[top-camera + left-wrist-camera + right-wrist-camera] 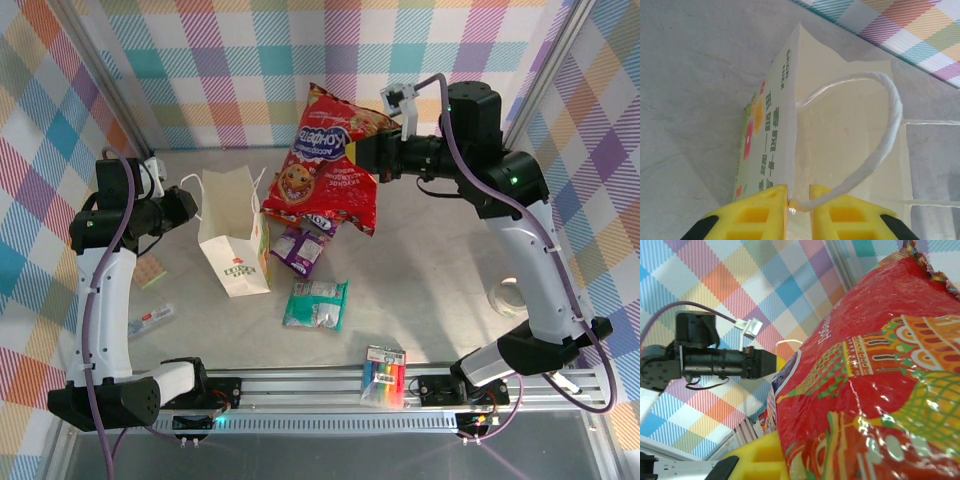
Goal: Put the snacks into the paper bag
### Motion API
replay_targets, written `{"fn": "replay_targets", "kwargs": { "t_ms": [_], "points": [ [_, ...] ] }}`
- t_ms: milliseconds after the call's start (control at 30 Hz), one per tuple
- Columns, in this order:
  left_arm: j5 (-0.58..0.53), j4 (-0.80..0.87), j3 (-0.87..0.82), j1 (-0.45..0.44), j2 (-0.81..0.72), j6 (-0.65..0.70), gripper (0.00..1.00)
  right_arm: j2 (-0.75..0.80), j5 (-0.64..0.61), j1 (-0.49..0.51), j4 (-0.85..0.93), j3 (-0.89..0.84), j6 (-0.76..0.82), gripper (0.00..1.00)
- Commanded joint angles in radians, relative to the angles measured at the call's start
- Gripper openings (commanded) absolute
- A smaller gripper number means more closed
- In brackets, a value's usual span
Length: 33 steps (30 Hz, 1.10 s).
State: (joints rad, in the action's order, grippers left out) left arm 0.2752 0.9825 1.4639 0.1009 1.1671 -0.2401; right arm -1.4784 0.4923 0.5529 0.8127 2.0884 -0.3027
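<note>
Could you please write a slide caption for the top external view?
Right gripper holds the large red snack packet beside the paper bag, whose handle sits between the left gripper's part-open jaws.

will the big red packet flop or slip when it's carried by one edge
Likely light and puffy: the red packet hangs from the right gripper by one edge without folding. Its glossy creased foil looks slippery, so the pinch may slide. It looks wider than the bag mouth, so it may snag there.

Pastel plaid walls [250, 60] enclose a grey tabletop [430, 260].
</note>
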Motion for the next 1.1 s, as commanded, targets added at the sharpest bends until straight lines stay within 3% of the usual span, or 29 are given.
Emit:
{"fn": "replay_targets", "kwargs": {
  "t_ms": [0,367,1067],
  "points": [
    [0.031,-0.034,-0.014,0.016,-0.027,-0.014,0.18,0.024,0.053,0.033,-0.243,0.005,-0.002,0.00],
    [0.055,-0.044,-0.028,0.016,-0.020,0.002,0.18,-0.112,0.006,0.154,-0.258,0.107,0.058,0.00],
    [0.101,-0.093,-0.091,0.015,-0.034,-0.003,0.16,-0.389,-0.063,0.254,-0.316,0.416,0.043,0.00]
  ]
}}
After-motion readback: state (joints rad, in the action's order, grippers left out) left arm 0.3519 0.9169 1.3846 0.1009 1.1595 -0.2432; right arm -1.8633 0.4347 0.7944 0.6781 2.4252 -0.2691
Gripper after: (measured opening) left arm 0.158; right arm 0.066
